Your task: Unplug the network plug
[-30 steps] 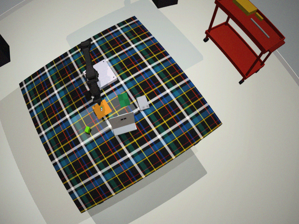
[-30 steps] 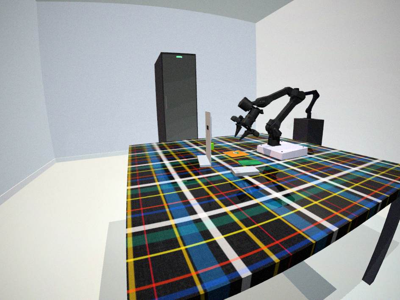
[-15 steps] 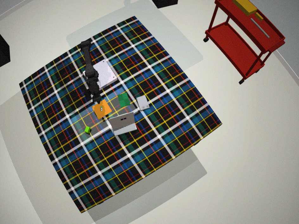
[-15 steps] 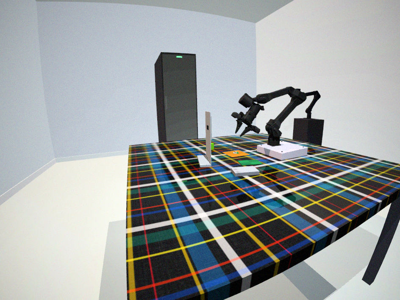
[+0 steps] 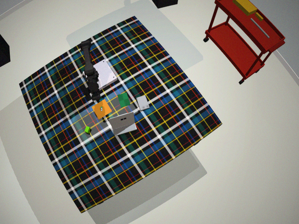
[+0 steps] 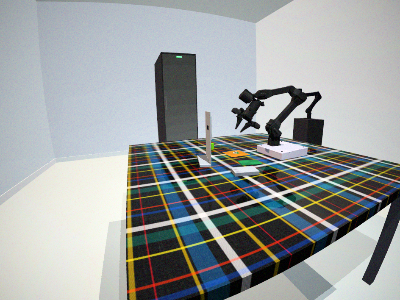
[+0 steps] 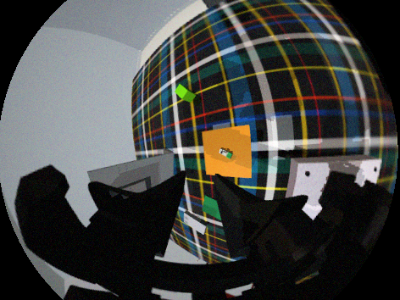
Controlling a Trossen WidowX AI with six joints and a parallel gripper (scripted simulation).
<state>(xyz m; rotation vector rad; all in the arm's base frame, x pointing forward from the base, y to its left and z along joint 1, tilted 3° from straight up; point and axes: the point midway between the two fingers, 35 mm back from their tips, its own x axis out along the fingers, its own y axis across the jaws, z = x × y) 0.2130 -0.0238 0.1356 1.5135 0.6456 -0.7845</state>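
The gripper hangs in the air with its jaws apart, grasping nothing and touching nothing. Below it the plug lies on the orange square on the bench, near the upright panel

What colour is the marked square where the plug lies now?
Orange; the square shows best in the top view.

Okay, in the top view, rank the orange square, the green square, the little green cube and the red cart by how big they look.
Largest to smallest:
1. red cart
2. orange square
3. green square
4. green cube
The cart stands off the table, so its distance from the camera may differ.
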